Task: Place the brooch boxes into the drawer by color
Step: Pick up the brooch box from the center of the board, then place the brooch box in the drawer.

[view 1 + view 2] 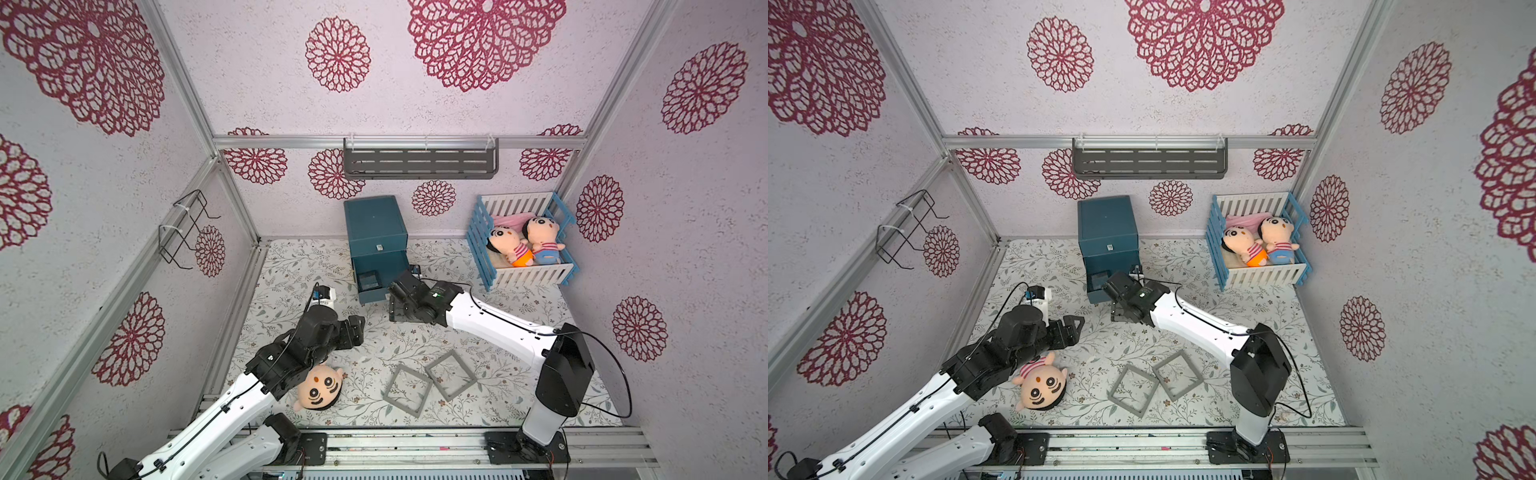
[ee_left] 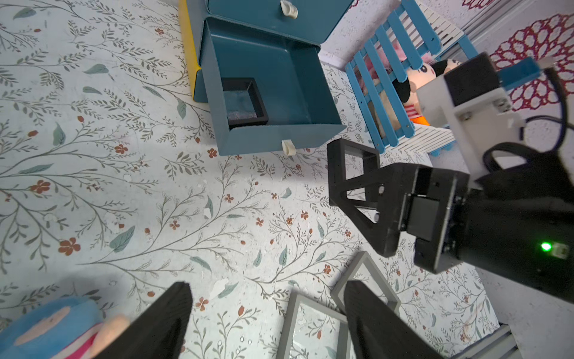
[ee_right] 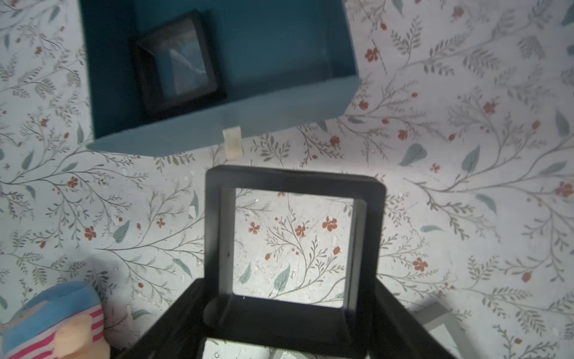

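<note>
A floral mat (image 1: pixel 291 266) covers the table, and the walls around it are papered with red rosettes. Over the mat, just short of the open drawer (image 2: pixel 270 136), the right gripper (image 3: pixel 292 310) clamps a black box (image 3: pixel 214 233) by two opposite sides. We see the mat through the box's clear centre.

A second black box (image 3: pixel 177 62) lies in one front corner of that drawer, the lowest in the teal cabinet (image 1: pixel 374 224). The rest of the drawer floor is bare.

We judge the step to be the carry into the drawer. We should lift clear of the front wall and its pull, keep the box level, and move over the bare floor beside its twin. We should release low, so it neither bounces nor lands on top of the other.

The left gripper (image 2: pixel 267 289) hangs spread and empty above the mat, near two grey boxes (image 1: pixel 407 390) (image 1: pixel 451 375) that lie corner to corner. We see no beige boxes.

A doll (image 1: pixel 318 388) lies by the left arm. A crib (image 1: pixel 528 274) with two dolls stands in the far corner. A grey shelf (image 1: pixel 419 164) and a wire rack (image 1: pixel 183 232) hang on the walls.
</note>
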